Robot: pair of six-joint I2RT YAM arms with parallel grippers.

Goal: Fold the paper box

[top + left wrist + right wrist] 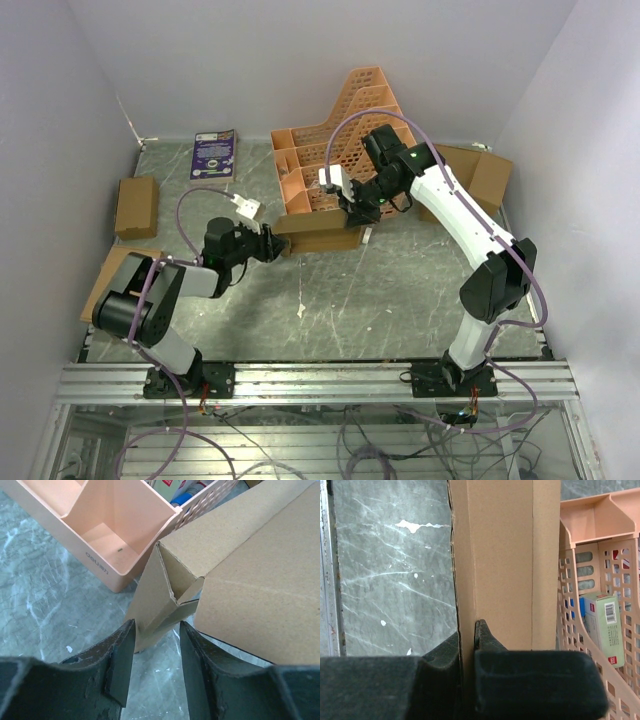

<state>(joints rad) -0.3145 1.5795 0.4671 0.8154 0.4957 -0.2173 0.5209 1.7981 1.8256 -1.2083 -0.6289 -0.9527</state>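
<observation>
At the wrists only, right jaws pinch the paper box (495, 555) wall, left jaws gape astride its corner.

Plain pale walls (300, 60) close the table (400, 300) on three sides, with a faint lilac tint. The table top is dark grey, like stone, with many white scratches and spots. A metal rail (320, 382) runs along its near edge. The light is soft and even.

Plain brown paper box (316, 231), partly folded
</observation>
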